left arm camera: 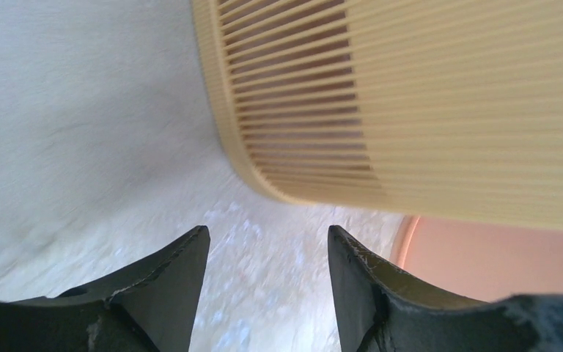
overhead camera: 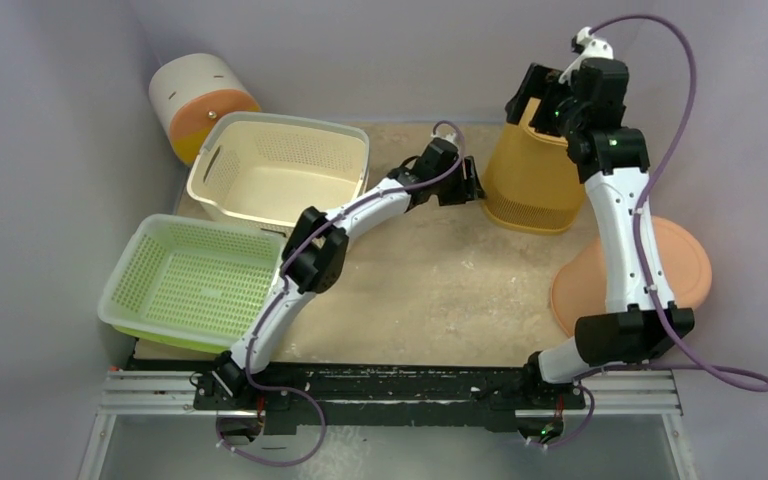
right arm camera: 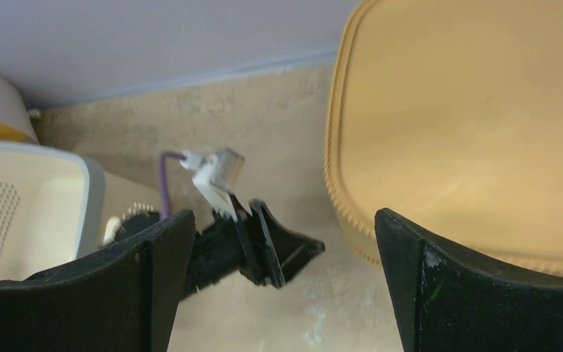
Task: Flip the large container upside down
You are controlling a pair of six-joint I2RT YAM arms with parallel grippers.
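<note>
**Container looks flipped: check it, then back away**

Nearest you, the pink tub stands upside down on the right of the table (overhead camera: 440, 290). Further in, your left gripper (overhead camera: 472, 186) sits low beside the large container (overhead camera: 535, 180), jaws spread and empty, close to its slatted rim but not touching. The container stands at the far right, wide end down. The right wrist view shows a closed flat face turned upward, so I judge it is already base-up. Above it your right gripper (overhead camera: 538, 100) hangs with fingers apart, gripping nothing. Next move: confirm the container rests steady, then lift both arms clear without nudging it
</note>
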